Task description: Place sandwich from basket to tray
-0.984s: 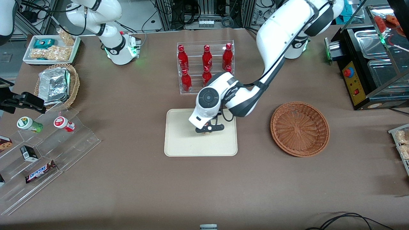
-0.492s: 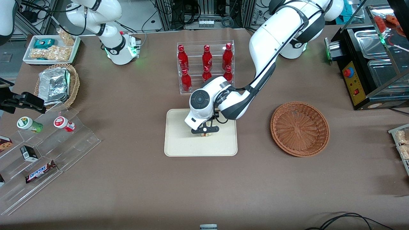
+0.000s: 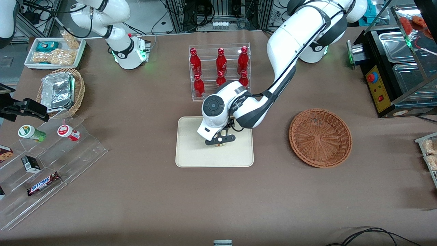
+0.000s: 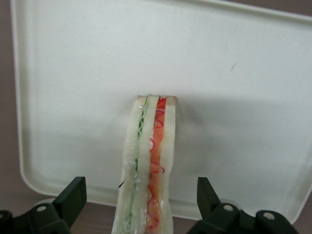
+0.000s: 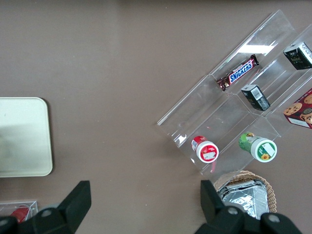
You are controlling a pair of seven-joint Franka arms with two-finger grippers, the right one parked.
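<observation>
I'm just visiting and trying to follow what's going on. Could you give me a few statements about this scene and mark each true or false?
1. The sandwich is over the tray. True.
2. The gripper is open, its fingers clear of the sandwich. True.
3. The sandwich lies in the basket. False: the basket holds nothing.
4. The gripper hangs above the basket. False: it is above the tray.
5. The red bottles stand on the tray. False: they stand in a clear rack.

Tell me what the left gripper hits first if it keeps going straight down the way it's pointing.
The sandwich: it stands between the open fingers of the left gripper, apart from both. Under it is the tray. Depth is unclear, but the fingertips would likely reach the tray floor on either side of the sandwich.
</observation>
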